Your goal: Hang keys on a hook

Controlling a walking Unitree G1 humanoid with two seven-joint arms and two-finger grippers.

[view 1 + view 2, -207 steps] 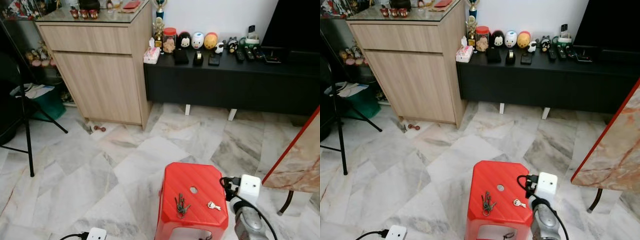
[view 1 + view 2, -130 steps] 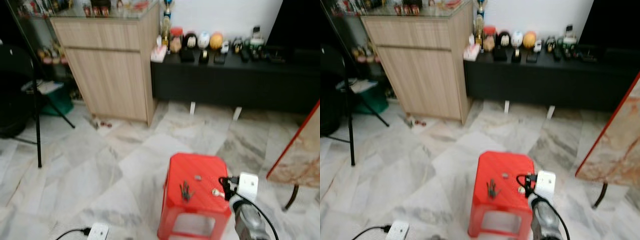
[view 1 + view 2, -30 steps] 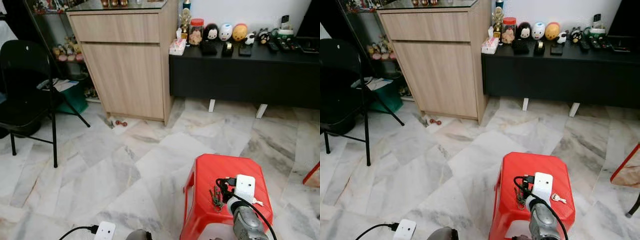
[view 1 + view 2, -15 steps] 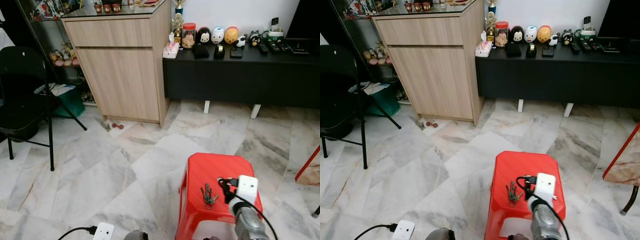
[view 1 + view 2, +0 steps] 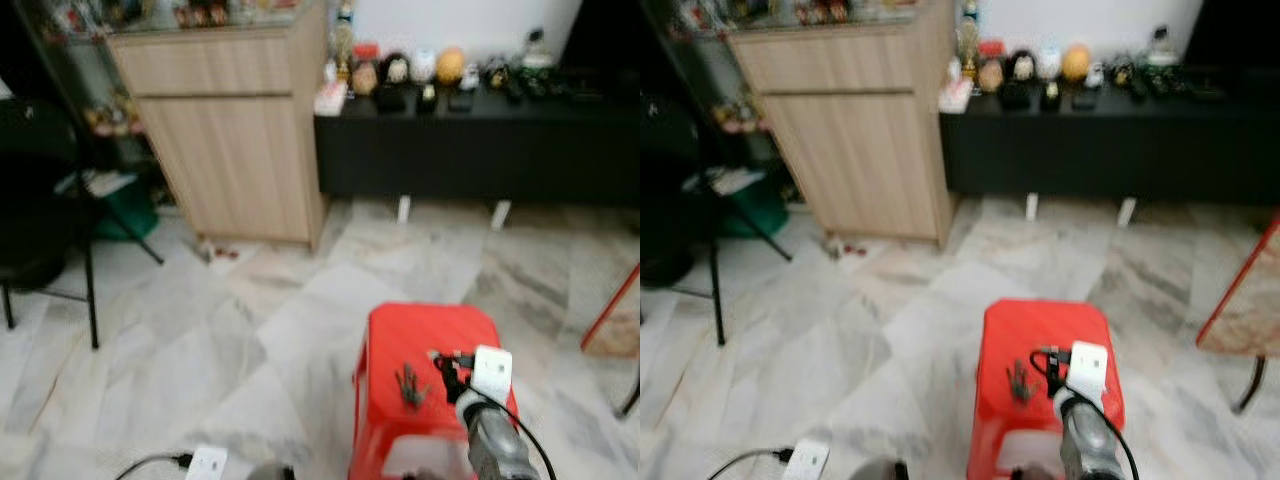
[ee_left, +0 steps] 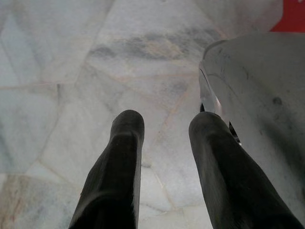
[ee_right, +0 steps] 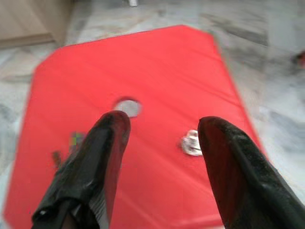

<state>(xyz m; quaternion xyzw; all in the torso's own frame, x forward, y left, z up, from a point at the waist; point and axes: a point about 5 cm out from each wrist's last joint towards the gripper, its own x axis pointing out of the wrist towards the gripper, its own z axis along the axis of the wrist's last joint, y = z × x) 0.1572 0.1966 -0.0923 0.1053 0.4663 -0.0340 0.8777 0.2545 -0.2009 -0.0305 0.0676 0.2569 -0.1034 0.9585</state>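
The two long black fingers [image 7: 97, 157] of the right gripper [image 7: 162, 129] are standing spread wide apart, pinching nothing, and hovering over the flat top of a low red plastic stool [image 5: 430, 340] with a small round hole [image 7: 127, 107] in its middle. In the right wrist view a small silver single key [image 7: 191, 142] is lying on the red surface in the gap between the fingers, nearer one of them, touching neither.

A dark bunch of keys [image 5: 408, 384] is lying flat on the stool top, toward the robot's left of the right arm's white wrist camera box [image 5: 490, 368]. The head views are blurred, but the bunch's long axis seems to be running roughly away from the robot, with the key blades fanning toward the far edge of the stool.

The left gripper [image 6: 164, 125] is hanging low over the grey-veined white marble floor [image 5: 200, 340], its fingers parted with bare floor showing between them and gripping nothing.

Beyond the stool, a light wooden cabinet [image 5: 235, 130] is standing against the wall beside a long black low console [image 5: 480, 150] carrying small figurines and remote controls. A black folding chair [image 5: 45, 215] is standing on the robot's left.
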